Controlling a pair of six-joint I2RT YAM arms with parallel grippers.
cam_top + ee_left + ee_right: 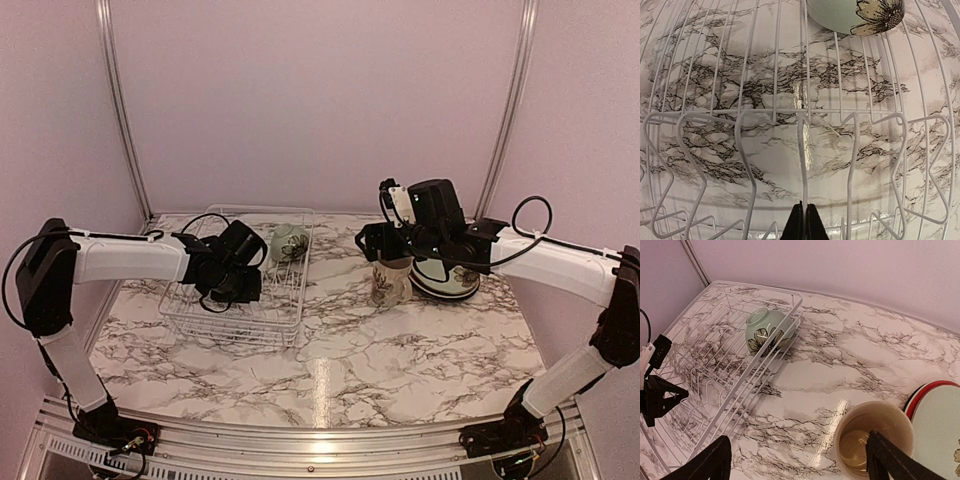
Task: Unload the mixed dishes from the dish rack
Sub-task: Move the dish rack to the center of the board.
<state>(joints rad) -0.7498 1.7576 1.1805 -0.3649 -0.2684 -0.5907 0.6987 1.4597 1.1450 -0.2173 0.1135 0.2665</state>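
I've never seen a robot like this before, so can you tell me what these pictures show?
These are two robot arms bolted to a marble table. One picture looks down from above. The other two come from small cameras on each wrist. The left gripper is pinched shut over the white dish rack. One small green bowl sits in the rack. The right gripper is wide open above the cream mug. The mug stands on the table beside the stacked plates. Only the left gripper is holding anything, a wire of the rack.
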